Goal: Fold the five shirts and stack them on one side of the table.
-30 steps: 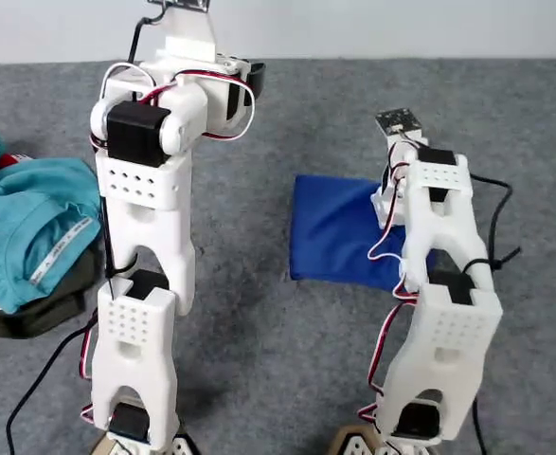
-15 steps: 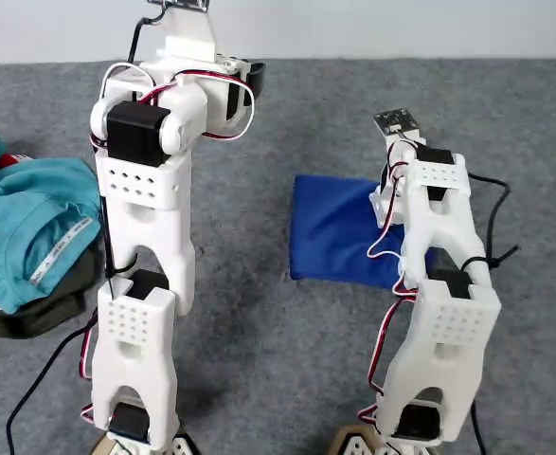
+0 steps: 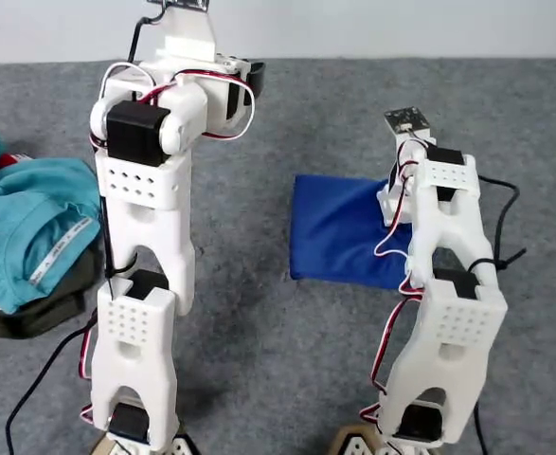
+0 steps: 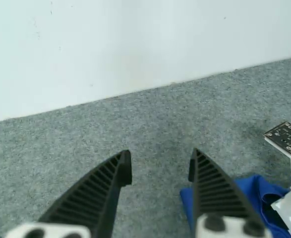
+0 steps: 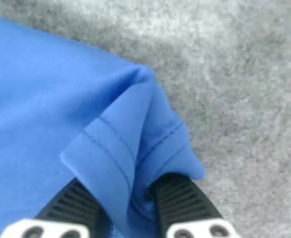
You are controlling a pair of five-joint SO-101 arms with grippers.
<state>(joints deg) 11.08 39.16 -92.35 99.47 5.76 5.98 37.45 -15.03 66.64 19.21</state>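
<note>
A folded blue shirt (image 3: 339,232) lies flat on the grey table right of centre. My right gripper (image 5: 130,196) is shut on a bunched hem at the blue shirt's (image 5: 46,89) right edge; in the high view the arm covers that spot. My left gripper (image 4: 160,161) is open and empty, held high over the far part of the table and facing the white wall; it is the dark tip (image 3: 247,78) near the back. A corner of the blue shirt (image 4: 254,193) shows past its fingers.
A heap of unfolded clothes sits at the left table edge: a teal shirt (image 3: 31,218) on top, a dark garment (image 3: 31,313) below, a bit of red (image 3: 8,159) behind. Grey carpet-like surface (image 3: 287,360) lies between the arms. The white wall (image 4: 135,39) bounds the back.
The right arm has shifted slightly to the right and closed on the blue shirt's edge. The left arm and the heap of clothes have stayed still.
</note>
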